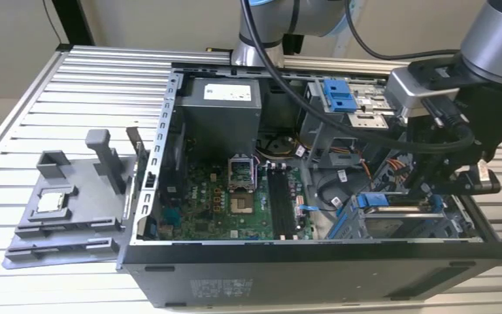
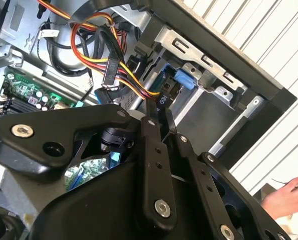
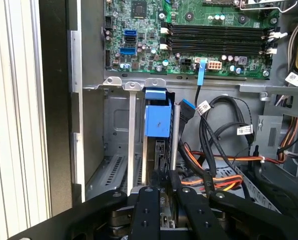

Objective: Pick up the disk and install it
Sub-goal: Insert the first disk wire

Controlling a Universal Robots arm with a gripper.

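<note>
Slatted metal table point(image 1: 24, 118) under an open computer case point(image 1: 321, 275) lying on its side. My disk point(image 3: 158, 120) stands on edge in the metal drive cage point(image 3: 116, 125), in the case's near corner at the exterior view's right, with its blue frame end facing the motherboard point(image 3: 214, 30). My gripper point(image 3: 163, 175) sits over the disk's other end, with the jaws drawn nearly together. They appear to pinch the narrow black cable connector there.

I judge the disk to be stiff, dense for its size, smooth on its metal faces and sensitive to knocks. The flat faces or the blue side rails look like the safest places to hold it. Orange, yellow and black cables point(image 3: 214, 165) lie just beside the cage. A person's hand point(image 2: 289, 196) rests on the table beyond the case
</note>
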